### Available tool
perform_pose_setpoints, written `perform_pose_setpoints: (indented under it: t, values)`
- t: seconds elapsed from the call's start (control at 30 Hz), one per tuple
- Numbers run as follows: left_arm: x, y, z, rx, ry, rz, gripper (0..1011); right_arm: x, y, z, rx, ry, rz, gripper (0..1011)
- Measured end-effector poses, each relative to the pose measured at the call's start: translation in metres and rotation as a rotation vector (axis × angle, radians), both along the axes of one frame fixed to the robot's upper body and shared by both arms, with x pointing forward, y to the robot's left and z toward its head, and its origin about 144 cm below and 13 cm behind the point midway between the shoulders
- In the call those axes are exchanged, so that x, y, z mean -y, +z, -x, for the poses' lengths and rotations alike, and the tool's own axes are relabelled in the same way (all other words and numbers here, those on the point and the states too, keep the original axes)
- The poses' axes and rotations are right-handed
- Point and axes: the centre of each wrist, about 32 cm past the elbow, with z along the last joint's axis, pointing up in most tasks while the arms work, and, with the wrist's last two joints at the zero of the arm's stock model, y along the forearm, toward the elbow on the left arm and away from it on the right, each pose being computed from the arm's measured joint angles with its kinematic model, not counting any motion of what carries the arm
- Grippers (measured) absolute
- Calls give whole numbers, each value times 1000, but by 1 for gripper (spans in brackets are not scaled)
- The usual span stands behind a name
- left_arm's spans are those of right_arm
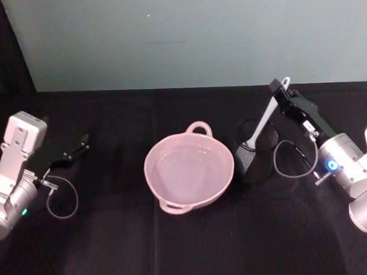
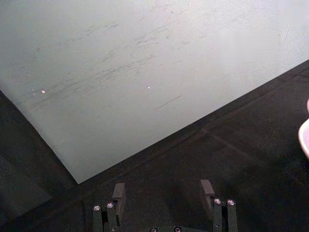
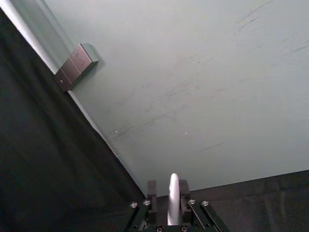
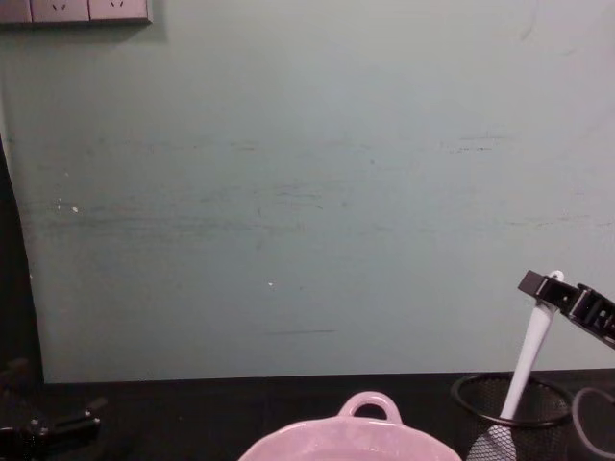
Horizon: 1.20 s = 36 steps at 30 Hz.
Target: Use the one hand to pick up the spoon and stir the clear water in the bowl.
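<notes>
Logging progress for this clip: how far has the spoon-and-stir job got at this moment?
Done: the right gripper is at the spoon near its handle end. In hand: opening the gripper on the spoon, while its head still sits inside the black mesh cup. Left: carry it to the pink bowl and stir the water. The left gripper is parked, open.

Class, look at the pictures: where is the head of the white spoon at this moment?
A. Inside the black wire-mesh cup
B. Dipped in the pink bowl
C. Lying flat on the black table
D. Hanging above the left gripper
A: the spoon leans with its head inside the black wire-mesh cup beside the pink bowl, while the right gripper is opening at its handle end.
</notes>
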Motion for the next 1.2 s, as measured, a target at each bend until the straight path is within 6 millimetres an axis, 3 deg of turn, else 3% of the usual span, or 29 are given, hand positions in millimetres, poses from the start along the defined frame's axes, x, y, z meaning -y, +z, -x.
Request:
perform_pose_setpoints:
  t: [0.07,0.23,0.33,0.73,0.97,1.2]
  values:
    - [0,0,0,0,0,0,1011,0,1,1,-1,-2,0,338]
    - [0,0,0,0,0,0,1011,2,3,2,-5,-8,7,450]
    - [0,0,0,0,0,0,1011,2,2,2,-11,-10,8,585]
    - [0,0,0,0,0,0,1011,8,-9,7,-51,-32,7,953]
    - [0,0,0,0,0,0,1011,9,-14,25,-62,-33,7,1002]
    - [0,0,0,0,0,0,1011,10,-15,58,-52,-26,28,1003]
